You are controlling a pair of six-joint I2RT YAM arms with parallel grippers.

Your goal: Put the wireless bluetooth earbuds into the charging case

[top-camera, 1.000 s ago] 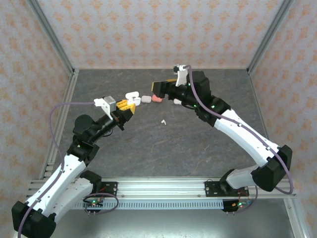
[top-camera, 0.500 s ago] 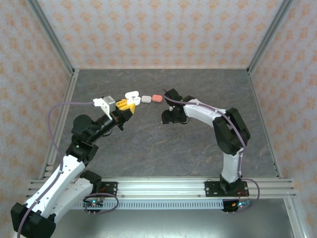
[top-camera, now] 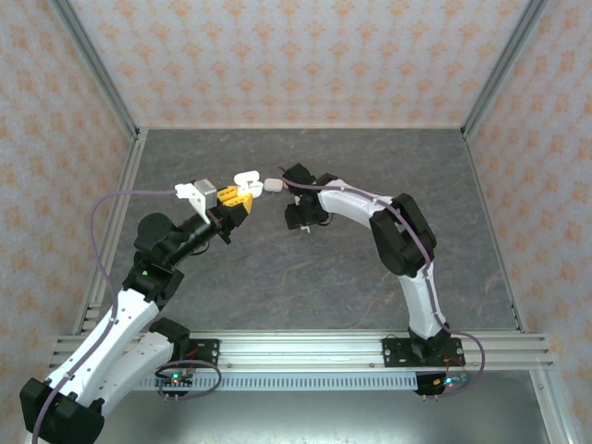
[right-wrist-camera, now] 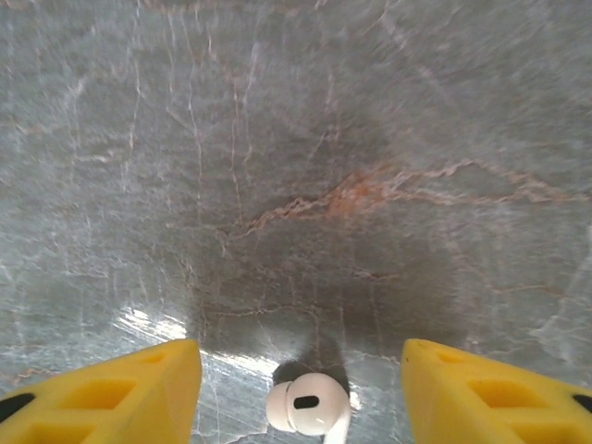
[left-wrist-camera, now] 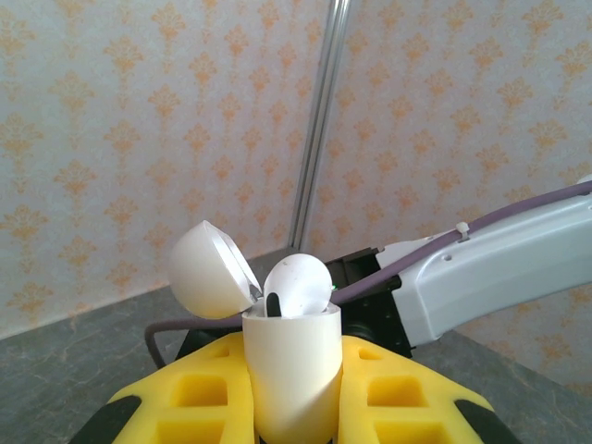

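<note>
Well, one in and one to go

Judging by how things lie, the job is about half done. Nearest me, the right gripper [top-camera: 299,216] is down at the table [top-camera: 370,157] over a loose white earbud [right-wrist-camera: 308,404]. That earbud lies flat on the stone-patterned top and has not yet been lifted. A little further back, the left gripper [top-camera: 240,192] is clamped on the open charging case [left-wrist-camera: 291,370]. It holds the case upright with the lid [left-wrist-camera: 208,270] flipped back. One seated earbud [left-wrist-camera: 298,280] shows its round head in the case, and I reckon the place beside it waits for the second. Beyond that, a small pale case [top-camera: 274,185] sits on the table.

As for the loose earbud, it lies between the right gripper's yellow fingers [right-wrist-camera: 111,388], about midway and touching neither. The jaws stand apart on either side of it and grip nothing.
</note>
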